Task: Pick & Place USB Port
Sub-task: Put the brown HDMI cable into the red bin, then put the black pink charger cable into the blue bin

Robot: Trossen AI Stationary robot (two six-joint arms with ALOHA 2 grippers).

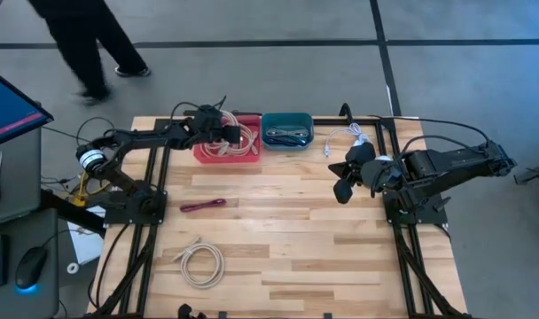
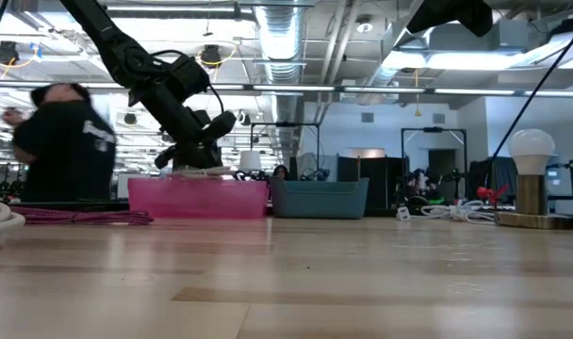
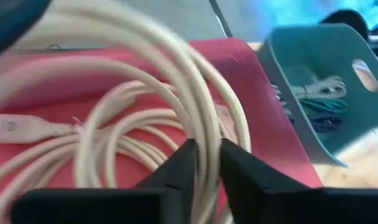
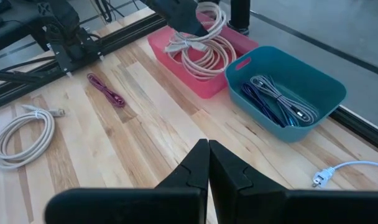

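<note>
Left hand (image 1: 223,126) hovered over the pink bin (image 1: 212,152) at the counter's (image 1: 287,230) far edge, its 2 fingers (image 3: 176,171) slightly parted around a strand of the cream cable coil (image 3: 145,118); whether they gripped it I could not tell. That coil lay in the pink bin. Just beside the bin stood a teal bin (image 1: 287,129) holding more cables. On the open counter lay a magenta cable (image 1: 203,206) and, nearer the front edge, a second cream coil (image 1: 201,263). A white plug cable (image 1: 327,149) lay right of the teal bin. Right hand (image 1: 342,189) waited above the counter's right side, clenched and empty. A person (image 1: 83,40) walked past beyond the counter.
</note>
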